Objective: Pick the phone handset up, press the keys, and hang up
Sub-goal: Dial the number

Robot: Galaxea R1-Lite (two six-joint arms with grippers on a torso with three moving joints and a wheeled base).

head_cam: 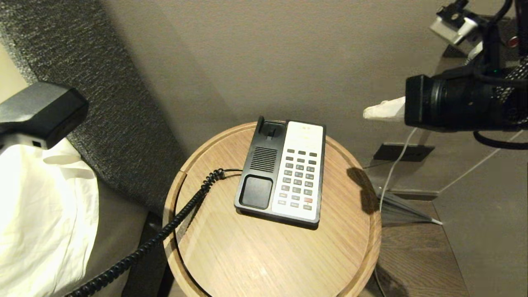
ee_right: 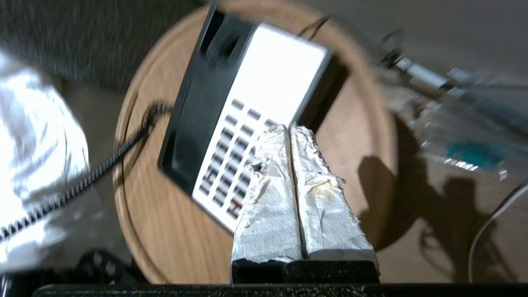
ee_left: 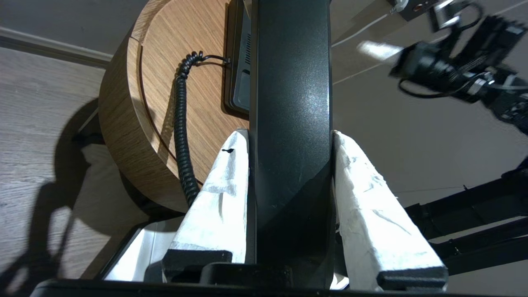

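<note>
Black glossy phone handset (ee_left: 291, 123) is off the cradle rn, clamped in the left gripper (ee_left: 291, 142). Both white-wrapped fingers (ee_left: 225, 194) are pressed flat against its sides, so jaws are part open w/ the receiver filling the gap. In the head view the handset (head_cam: 39, 111) sits up at far left, well apart from the phone base (head_cam: 282, 173), over the white bedding (head_cam: 45, 214).

Right gripper (ee_right: 288, 132) has its two wrapped fingers squeezed together, nothing between them, tips pointing at the keypad (head_cam: 298, 177) but not touching yet afaict. So prob the key-press step is up next.

Stuff that could go sideways imo:
- coiled cord (head_cam: 173, 222) runs from the base over the rim of the round wooden table (head_cam: 264, 255) and down toward the handset. If the left arm pulls further away, the cord goes taut and drags the base across the wood, and then the right arm pokes the wrong key or misses.
- those fingertips are fat vs the small keys, so it could easily mash 2 at once.
- base looks light, nothing pinning it. An angled push might just slide it instead of pressing.
- glossy plastic in a side squeeze could rotate or slip before hang-up.
</note>
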